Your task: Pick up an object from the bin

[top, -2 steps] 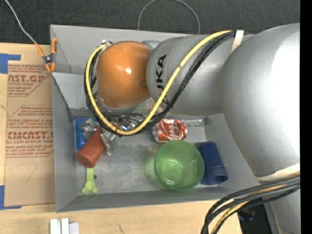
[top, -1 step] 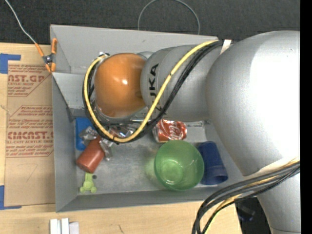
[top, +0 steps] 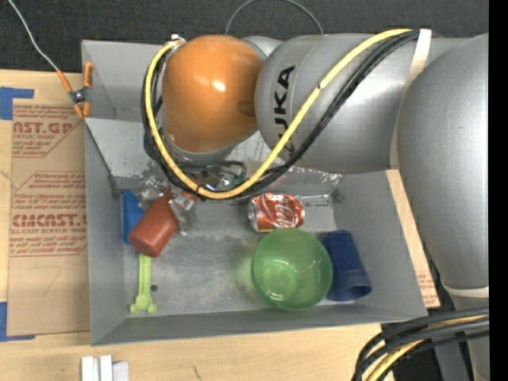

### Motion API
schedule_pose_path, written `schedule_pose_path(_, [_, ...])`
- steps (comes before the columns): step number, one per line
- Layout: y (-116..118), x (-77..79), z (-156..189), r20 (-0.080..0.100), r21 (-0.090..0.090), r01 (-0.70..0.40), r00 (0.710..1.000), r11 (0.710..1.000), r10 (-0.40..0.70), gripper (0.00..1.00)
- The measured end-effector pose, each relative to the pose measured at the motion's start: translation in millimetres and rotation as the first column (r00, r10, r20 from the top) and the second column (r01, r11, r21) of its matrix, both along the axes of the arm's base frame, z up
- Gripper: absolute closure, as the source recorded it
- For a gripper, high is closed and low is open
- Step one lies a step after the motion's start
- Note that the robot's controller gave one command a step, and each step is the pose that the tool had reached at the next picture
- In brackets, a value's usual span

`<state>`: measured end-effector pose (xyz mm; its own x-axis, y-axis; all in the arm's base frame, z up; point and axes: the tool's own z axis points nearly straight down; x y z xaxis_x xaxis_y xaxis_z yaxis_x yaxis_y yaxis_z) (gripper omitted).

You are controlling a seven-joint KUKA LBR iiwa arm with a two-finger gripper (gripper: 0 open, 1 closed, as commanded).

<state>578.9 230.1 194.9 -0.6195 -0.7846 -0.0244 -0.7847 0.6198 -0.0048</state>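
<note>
My gripper (top: 170, 192) is low in the bin's left half, mostly hidden beneath the arm's orange cover. Right below it a red-brown plastic cup (top: 154, 228) lies on its side, its upper end touching or very close to the gripper. A blue object (top: 128, 215) lies beside the cup on the left, against the bin's left wall. A thin light-green stick-like toy (top: 144, 285) lies on the bin floor just in front of the cup.
A crushed red drink can (top: 275, 211) lies mid-bin. A green cup (top: 290, 267) and a dark blue cup (top: 347, 266) sit at the front right. The arm covers the back of the bin. Bare floor shows between the red-brown cup and the green cup.
</note>
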Motion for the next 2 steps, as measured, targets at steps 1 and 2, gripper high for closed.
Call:
schedule_pose_path(1, [-3,3.4,45,0.006,0.003,0.014,1.0,1.0,-0.014,1.0])
schedule_pose_path(2, [-13,10.6,-62,0.006,0.003,-0.077,0.997,0.997,0.077,1.0])
